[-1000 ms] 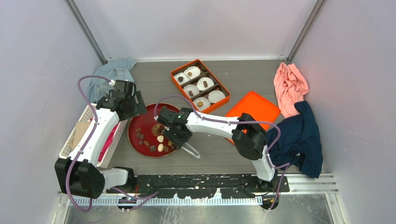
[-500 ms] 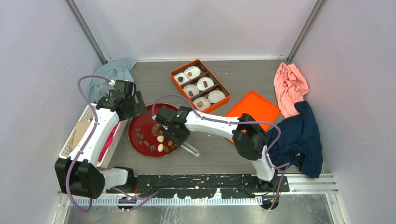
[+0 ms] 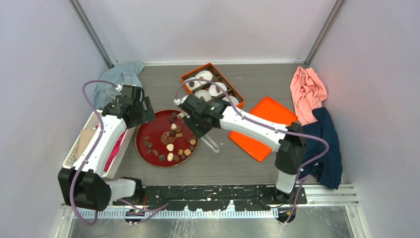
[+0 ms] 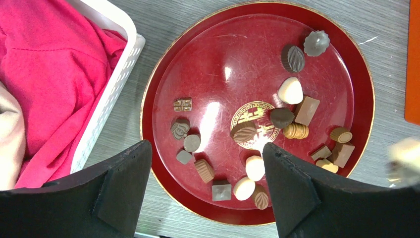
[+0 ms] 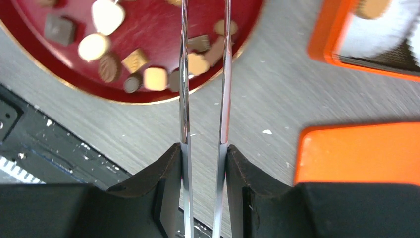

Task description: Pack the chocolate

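Near the left end effector (image 4: 206, 145) lies chocolate (image 4: 290, 91).

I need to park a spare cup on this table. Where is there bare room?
Bare table: far side, between the orange box and the pink cloth, and between the blue cloth and that box; also the strip on the near side of the red plate. Crowded: between plate, box and orange lid, where the right gripper holds tweezers.
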